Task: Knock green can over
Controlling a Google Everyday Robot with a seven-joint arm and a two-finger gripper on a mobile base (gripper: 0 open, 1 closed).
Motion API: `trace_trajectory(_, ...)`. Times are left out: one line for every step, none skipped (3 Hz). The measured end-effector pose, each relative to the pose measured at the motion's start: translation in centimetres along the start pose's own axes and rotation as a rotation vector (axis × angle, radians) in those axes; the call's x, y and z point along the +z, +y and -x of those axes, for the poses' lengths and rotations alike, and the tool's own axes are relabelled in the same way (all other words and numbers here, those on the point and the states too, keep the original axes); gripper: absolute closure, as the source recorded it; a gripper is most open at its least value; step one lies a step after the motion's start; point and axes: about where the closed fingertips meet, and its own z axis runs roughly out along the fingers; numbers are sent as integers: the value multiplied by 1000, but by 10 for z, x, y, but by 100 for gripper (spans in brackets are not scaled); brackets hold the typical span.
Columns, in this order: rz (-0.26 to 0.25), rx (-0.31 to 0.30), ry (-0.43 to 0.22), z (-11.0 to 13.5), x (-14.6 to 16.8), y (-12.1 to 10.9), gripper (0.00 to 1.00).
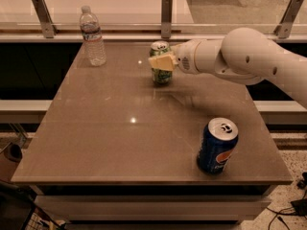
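The blue aluminium can [217, 147] at the table's 4 o'clock carried the red, white and blue Pepsi roundel and a silver pull-tab top; the pale marks on the small green metal soda can [161, 75] could not be read, nor could the label of the clear plastic water bottle [93, 37] at 11 o'clock; the green can stood upright at about 12 o'clock on the brown rectangular table [120, 128]. The pale yellow gripper [162, 62] lay across the green can's upper front, seemingly touching it; how wide it was set could not be told; the white rounded arm [249, 56] reached in from 3 o'clock. Bottle and blue can stood well apart from the green can.
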Motion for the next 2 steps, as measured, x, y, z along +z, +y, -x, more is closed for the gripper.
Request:
trace_trajectory(-17,-20,13,8,-5,-8,100)
trace_trajectory(-4,-51,52,20,-7,-15,100)
